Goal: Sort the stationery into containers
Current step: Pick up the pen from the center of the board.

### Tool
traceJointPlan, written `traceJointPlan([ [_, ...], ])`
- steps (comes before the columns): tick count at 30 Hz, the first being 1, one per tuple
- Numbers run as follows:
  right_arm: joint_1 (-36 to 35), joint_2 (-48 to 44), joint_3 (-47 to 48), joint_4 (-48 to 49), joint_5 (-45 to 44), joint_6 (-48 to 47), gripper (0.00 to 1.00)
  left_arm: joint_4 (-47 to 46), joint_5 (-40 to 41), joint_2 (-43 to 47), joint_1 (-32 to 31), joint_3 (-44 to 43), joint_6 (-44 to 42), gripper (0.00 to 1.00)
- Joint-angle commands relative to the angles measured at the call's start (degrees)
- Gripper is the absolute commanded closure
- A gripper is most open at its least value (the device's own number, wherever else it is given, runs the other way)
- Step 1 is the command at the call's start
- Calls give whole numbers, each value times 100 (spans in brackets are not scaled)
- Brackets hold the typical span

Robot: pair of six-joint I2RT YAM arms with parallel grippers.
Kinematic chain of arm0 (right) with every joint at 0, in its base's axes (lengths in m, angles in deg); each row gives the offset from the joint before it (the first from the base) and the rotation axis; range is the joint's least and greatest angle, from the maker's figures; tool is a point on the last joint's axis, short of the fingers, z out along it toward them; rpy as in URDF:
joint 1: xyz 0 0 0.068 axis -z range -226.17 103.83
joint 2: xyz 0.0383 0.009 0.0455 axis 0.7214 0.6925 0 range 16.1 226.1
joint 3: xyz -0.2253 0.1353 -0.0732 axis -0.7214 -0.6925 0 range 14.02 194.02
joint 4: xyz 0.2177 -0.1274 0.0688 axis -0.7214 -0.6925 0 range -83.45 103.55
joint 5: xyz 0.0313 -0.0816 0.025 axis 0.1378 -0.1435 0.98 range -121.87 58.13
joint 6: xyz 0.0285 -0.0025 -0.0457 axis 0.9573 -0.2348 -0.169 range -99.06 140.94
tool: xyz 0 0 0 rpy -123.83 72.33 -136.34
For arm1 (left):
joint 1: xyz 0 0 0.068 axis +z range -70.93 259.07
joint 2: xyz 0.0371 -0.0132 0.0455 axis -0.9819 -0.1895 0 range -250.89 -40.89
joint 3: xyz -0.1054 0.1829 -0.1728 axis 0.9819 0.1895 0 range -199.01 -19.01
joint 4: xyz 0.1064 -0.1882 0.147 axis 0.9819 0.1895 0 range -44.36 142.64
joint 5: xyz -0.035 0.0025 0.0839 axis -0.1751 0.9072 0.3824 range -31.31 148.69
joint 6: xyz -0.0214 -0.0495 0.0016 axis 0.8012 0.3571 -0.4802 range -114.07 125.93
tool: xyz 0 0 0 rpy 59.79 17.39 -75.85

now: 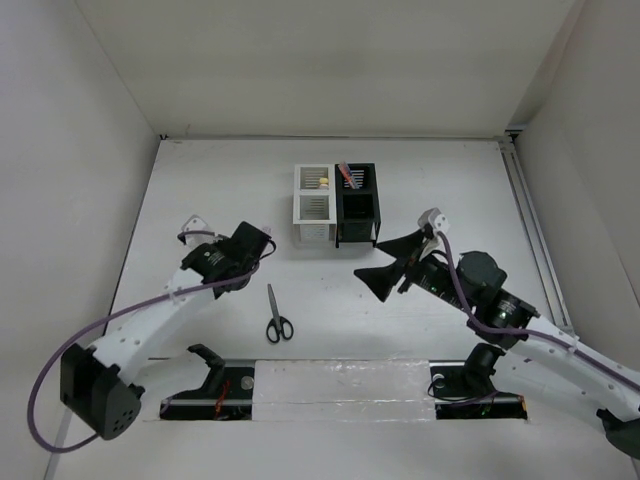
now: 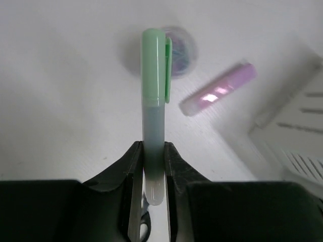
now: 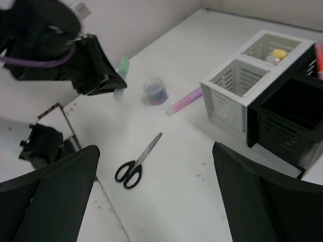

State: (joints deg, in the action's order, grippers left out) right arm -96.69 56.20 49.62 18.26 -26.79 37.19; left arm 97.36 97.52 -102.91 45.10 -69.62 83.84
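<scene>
On the left of the white surface [image 1: 200,200], the left pincer [image 2: 154,161] is drawn in narrow and clamped on a pale green highlighter with a clipped cap [image 2: 154,101]. Its fingers grip the barrel near the uncapped end, so the capped end sticks out well beyond the tips. Just past that cap in the left wrist view sits a small translucent bluish round piece [image 2: 179,50], and beside it to the right a lilac-pink highlighter [image 2: 218,89] lies flat on the surface, near the corner of the white box. Nearer the arm bases, a pair of black-handled scissors [image 1: 277,315] lies closed and apart from everything else, with its blades pointing away from the bases. Toward the middle of the surface stand the white slatted two-compartment organizer [image 1: 313,232] and, touching its right side, the matching black slatted organizer [image 1: 358,235]. A small yellow item [image 1: 323,182] rests in the white one's far compartment, and reddish pens [image 1: 348,175] lean in the black one's far compartment. Both near compartments look empty. To the right, the right pincer [image 1: 370,260] is spread wide and holds nothing, facing the organizers.
</scene>
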Motion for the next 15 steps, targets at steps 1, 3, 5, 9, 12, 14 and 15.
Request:
traceJointPlan([
  [1, 173, -134, 297, 206, -965, 273, 0, -1274, 171, 819, -267, 103, -1773, 100],
  [3, 489, 208, 674, 206, -512, 335, 0, -2698, -838, 1164, -381, 463, -3099, 100],
  [5, 709, 715, 930, 206, -167, 396, 0, -3664, -1559, 1480, -434, 622, -3545, 100],
  [9, 1193, 1428, 1476, 91, 370, 633, 0, -5279, -3115, 1982, -434, 955, -4633, 100],
  [12, 1431, 1877, 1863, 91, 914, 634, 0, -6598, -3960, 2438, -434, 1393, -5004, 100],
  [14, 1536, 2028, 2003, 214, 1439, 634, 0, -7261, -4549, 2510, -434, 1624, -5058, 100],
  [15, 1624, 2089, 2126, 215, 1652, 634, 0, -7543, -4760, 2511, -434, 1694, -5058, 100],
])
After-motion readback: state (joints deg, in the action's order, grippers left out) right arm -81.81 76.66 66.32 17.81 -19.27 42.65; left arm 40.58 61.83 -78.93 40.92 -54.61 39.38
